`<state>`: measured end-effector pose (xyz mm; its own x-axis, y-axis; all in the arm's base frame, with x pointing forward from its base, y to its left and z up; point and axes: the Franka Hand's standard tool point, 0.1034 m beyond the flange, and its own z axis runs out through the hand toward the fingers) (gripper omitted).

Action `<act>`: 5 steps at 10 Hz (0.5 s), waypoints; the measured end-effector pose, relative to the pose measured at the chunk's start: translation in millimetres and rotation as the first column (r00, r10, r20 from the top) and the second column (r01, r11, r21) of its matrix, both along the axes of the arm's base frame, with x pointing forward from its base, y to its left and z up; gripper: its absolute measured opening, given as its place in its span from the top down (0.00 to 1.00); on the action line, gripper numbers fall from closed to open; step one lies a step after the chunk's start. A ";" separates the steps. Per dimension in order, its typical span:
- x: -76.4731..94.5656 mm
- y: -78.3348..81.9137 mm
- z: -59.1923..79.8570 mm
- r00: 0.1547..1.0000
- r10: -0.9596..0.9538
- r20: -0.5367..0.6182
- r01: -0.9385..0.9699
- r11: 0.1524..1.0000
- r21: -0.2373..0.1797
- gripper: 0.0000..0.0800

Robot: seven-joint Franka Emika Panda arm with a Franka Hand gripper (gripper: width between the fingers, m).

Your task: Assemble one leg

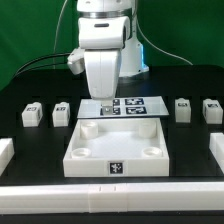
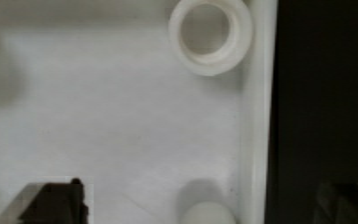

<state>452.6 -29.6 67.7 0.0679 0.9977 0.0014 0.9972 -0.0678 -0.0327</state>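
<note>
Four small white legs with square tags lie on the black table: two at the exterior view's left (image 1: 31,115) (image 1: 62,113) and two at its right (image 1: 183,108) (image 1: 211,109). The large white square panel (image 1: 117,157) with round corner sockets lies in the middle. My gripper (image 1: 101,103) hangs low near the panel's far edge. In the wrist view my gripper (image 2: 202,205) is open and empty. One dark finger (image 2: 53,204) is over the panel (image 2: 123,120) and the other is beyond its edge, over the black table. A round socket (image 2: 211,35) shows ahead.
The marker board (image 1: 135,104) lies just behind the panel. White rails border the table at the front (image 1: 110,192), the exterior view's left (image 1: 5,150) and its right (image 1: 218,150). Cables hang behind the arm.
</note>
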 end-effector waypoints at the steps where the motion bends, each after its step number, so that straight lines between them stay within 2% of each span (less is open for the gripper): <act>1: -13.1 1.2 -6.6 1.000 -0.002 -0.021 0.002 1.000 0.002 0.19; 3: -25.7 3.7 -16.5 0.999 -0.003 -0.047 0.003 1.000 0.006 0.19; 5: -35.1 4.9 -32.5 0.997 0.002 -0.082 -0.001 1.000 0.013 0.19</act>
